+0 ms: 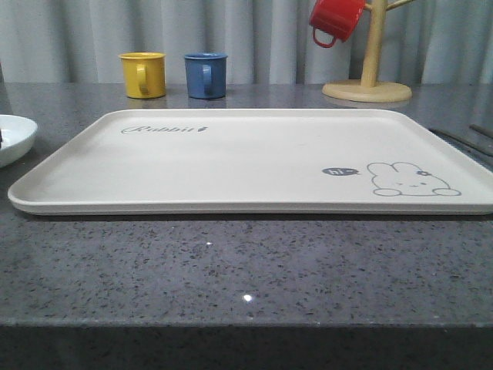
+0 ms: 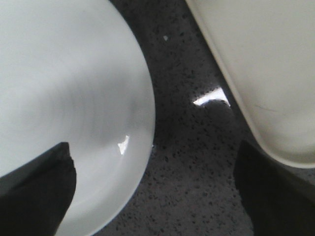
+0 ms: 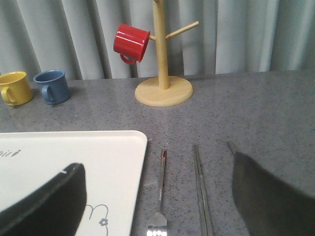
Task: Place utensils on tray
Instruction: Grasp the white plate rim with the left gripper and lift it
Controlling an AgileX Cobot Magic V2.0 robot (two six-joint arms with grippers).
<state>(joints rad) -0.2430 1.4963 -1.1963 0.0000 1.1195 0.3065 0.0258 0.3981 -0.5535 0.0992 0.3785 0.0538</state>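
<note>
The left gripper (image 2: pixel 155 196) shows two dull black fingers (image 2: pixel 34 194) with broad, rounded, slightly blurred outlines, and the right gripper (image 3: pixel 157 196) has the same matte black fingers (image 3: pixel 273 194), thick and smooth-edged, with a faint pale nick along one upper edge.

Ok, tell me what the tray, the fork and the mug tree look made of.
Tray: matte cream, likely plastic or melamine; smooth surface, moulded rim, printed rabbit.
Fork: polished metal, probably steel; silvery with bright reflections.
Mug tree: pale, unpainted-looking wood, judging by its warm tan tone.
</note>
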